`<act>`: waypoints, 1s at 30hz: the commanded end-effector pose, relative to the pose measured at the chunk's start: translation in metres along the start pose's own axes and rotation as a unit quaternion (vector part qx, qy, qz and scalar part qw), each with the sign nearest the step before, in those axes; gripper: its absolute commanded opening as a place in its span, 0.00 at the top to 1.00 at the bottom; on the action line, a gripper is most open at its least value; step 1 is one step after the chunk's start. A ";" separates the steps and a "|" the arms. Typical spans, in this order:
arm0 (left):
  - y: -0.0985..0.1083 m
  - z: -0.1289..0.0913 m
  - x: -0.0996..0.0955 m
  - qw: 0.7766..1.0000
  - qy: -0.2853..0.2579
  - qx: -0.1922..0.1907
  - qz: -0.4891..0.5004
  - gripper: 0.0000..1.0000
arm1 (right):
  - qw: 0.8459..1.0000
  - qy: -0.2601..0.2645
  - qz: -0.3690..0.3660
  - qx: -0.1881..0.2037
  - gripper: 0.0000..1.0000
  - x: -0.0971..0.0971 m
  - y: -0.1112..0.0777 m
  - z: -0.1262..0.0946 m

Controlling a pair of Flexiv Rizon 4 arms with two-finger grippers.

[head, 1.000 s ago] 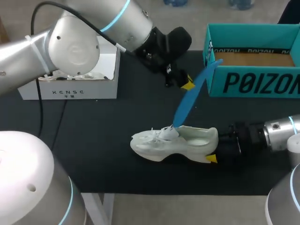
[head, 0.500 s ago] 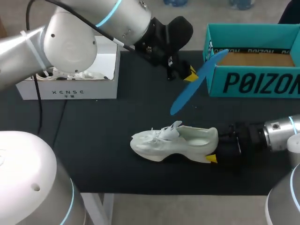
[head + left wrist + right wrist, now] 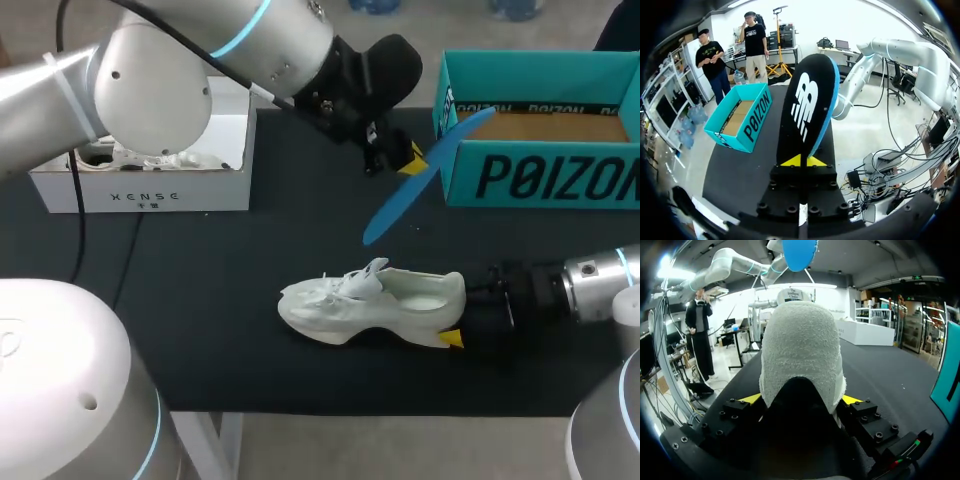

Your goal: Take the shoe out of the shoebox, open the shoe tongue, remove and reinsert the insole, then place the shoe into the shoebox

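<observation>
Near the middle of the black table (image 3: 200, 300), a white shoe (image 3: 370, 305) lies on its sole with the toe pointing left and the heel to the right, its opening facing up. Its heel sits between the two fingers of the right gripper (image 3: 801, 399), which comes in from the right edge; in the right wrist view a yellow tip presses against each side of the heel, so this gripper is clamped on the shoe. Farther back, the left arm reaches across from the far left, and the left gripper (image 3: 400, 160) hangs above the table, to the left of the teal shoebox (image 3: 540, 180). Its fingers are closed on one long edge of a blue insole (image 3: 420, 185), which is held in the air, slanting from near the shoebox's left wall down toward the shoe without touching it. From the left wrist view the insole's black top face stands up straight ahead of the pinched yellow tips. At the far right the shoebox stands open, with a brown bottom showing. A white box (image 3: 150, 190) sits at the far left of the table.
</observation>
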State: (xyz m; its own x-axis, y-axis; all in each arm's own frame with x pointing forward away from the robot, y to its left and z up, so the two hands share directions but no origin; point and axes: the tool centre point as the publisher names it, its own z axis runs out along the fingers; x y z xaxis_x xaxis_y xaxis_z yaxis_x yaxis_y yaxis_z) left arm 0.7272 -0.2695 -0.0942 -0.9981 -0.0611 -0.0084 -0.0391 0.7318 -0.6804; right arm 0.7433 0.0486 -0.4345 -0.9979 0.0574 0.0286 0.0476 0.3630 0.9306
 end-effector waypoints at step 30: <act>-0.002 -0.032 -0.048 0.944 0.330 -0.010 -0.013 1.00 | 1.000 -0.001 0.001 0.001 1.00 0.000 -0.003 0.001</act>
State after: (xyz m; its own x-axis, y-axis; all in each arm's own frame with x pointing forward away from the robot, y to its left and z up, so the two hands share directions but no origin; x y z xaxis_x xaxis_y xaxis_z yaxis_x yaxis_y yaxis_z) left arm 0.7614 -0.2483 -0.0667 -0.9214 0.2222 0.3189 -0.0348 0.7700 -0.6371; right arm 0.7433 0.0486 -0.4345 -0.9979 0.0574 0.0286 0.0475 0.3629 0.9306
